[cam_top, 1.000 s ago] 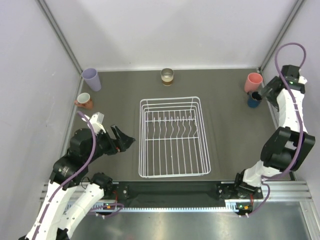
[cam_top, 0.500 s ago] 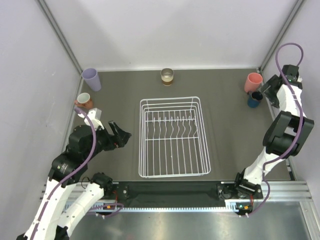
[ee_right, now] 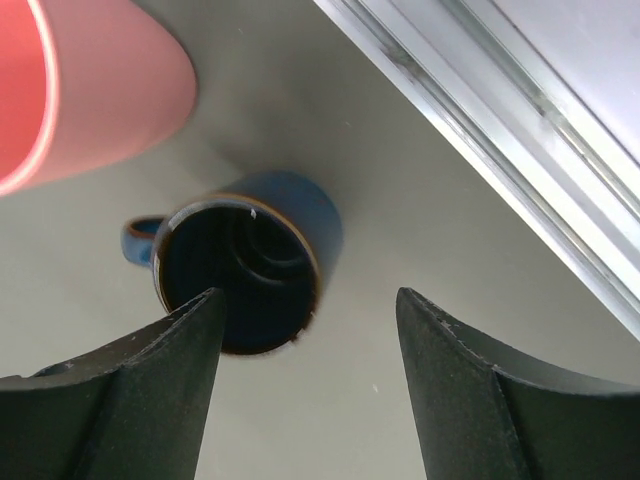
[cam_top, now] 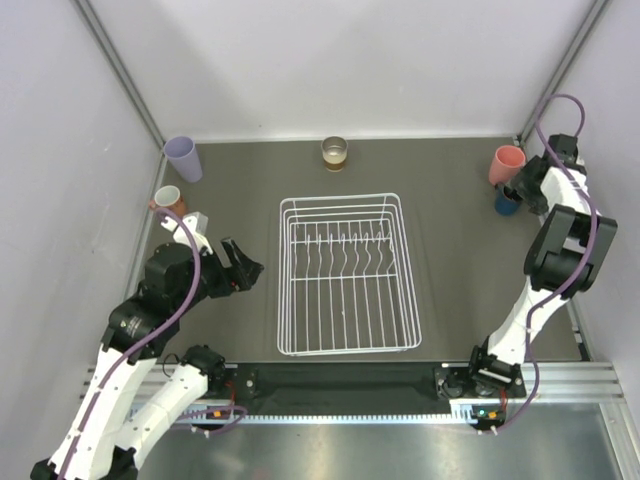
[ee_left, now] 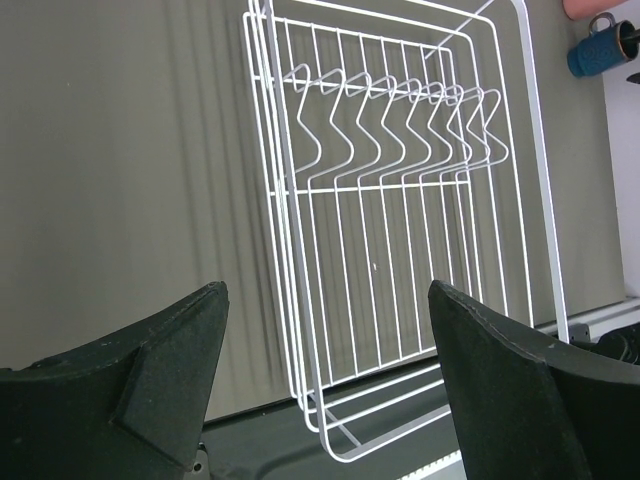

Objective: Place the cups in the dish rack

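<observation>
The white wire dish rack (cam_top: 346, 272) lies mid-table with no cups in it; it also shows in the left wrist view (ee_left: 400, 200). A lavender tumbler (cam_top: 182, 158) and a terracotta mug (cam_top: 167, 200) stand at the far left. A shiny brownish cup (cam_top: 334, 152) stands at the back centre. A pink tumbler (cam_top: 506, 163) and a dark blue mug (cam_top: 507, 203) stand at the far right. My right gripper (cam_top: 522, 190) is open just above the blue mug (ee_right: 240, 275), which lies partly in the gap (ee_right: 307, 295), beside the pink tumbler (ee_right: 90, 90). My left gripper (cam_top: 243, 270) is open and empty, left of the rack (ee_left: 325, 290).
Grey walls and metal frame posts close in the table on the left, back and right. An aluminium rail (ee_right: 520, 150) runs right beside the blue mug. The arm bases and a black bar (cam_top: 340, 380) sit along the near edge.
My right arm has folded closer to the far right corner, its gripper coming down and left to the blue mug. My left gripper has drawn slightly back and left. No cup has moved.
</observation>
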You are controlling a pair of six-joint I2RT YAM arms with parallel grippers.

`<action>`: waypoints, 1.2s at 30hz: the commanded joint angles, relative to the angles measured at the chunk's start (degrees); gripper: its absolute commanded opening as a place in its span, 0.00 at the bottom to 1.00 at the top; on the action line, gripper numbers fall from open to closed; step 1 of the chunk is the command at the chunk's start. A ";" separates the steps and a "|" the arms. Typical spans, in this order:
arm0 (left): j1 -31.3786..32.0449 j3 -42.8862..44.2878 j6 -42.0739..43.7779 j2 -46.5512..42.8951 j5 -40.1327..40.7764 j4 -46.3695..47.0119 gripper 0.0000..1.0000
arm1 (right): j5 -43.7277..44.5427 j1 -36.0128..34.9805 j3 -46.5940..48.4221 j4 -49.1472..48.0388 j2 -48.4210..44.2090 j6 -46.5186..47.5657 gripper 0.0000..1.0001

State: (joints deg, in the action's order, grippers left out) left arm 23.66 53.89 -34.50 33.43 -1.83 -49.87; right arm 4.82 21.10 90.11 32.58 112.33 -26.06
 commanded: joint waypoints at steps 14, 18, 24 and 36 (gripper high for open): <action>-0.02 8.33 3.39 6.12 0.68 -4.09 0.84 | 2.39 -0.89 0.95 -6.12 4.03 -4.43 0.54; -0.02 10.36 3.65 7.44 1.30 -5.59 0.83 | 1.95 -1.33 -0.45 -7.35 3.68 -5.93 0.39; -0.02 8.69 0.32 5.51 0.69 -4.80 0.83 | 2.47 -2.12 -0.89 -7.27 2.72 -5.75 0.29; -0.02 8.95 -3.91 3.13 -0.02 -3.22 0.80 | 3.18 -2.12 -6.78 -4.98 -7.82 -2.24 0.00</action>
State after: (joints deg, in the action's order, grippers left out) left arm 23.66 62.02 -37.01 36.49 -1.61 -54.81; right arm 7.53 19.40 84.60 28.03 112.38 -29.63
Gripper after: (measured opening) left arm 0.800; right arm 0.105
